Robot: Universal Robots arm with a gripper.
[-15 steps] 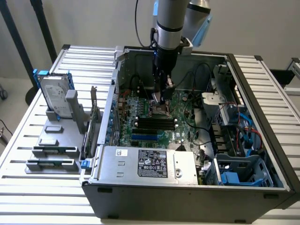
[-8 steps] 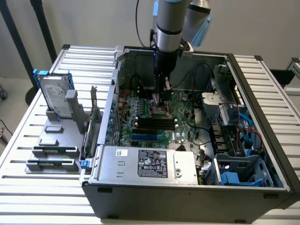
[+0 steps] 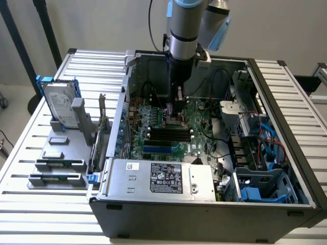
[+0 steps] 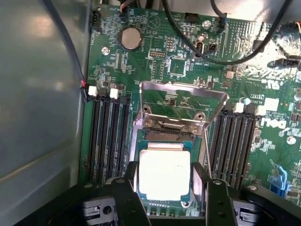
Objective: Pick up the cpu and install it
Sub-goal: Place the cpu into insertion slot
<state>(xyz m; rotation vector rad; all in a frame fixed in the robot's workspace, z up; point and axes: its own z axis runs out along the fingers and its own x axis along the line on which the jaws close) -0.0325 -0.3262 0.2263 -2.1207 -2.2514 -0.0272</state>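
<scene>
The cpu, a small square chip with a shiny silver top and a thin green rim, sits between my two black fingers. My gripper is shut on its two opposite edges. The chip hangs level right over the socket on the green motherboard. The socket's metal load plate stands flipped open behind it. In the exterior view my gripper reaches straight down into the open computer case, low over the middle of the board.
Black memory slots flank the socket on both sides. Black cables loop over the board's far part. A grey case wall stands close beside the slots. A hard drive and parts rack sit on the exterior view's left.
</scene>
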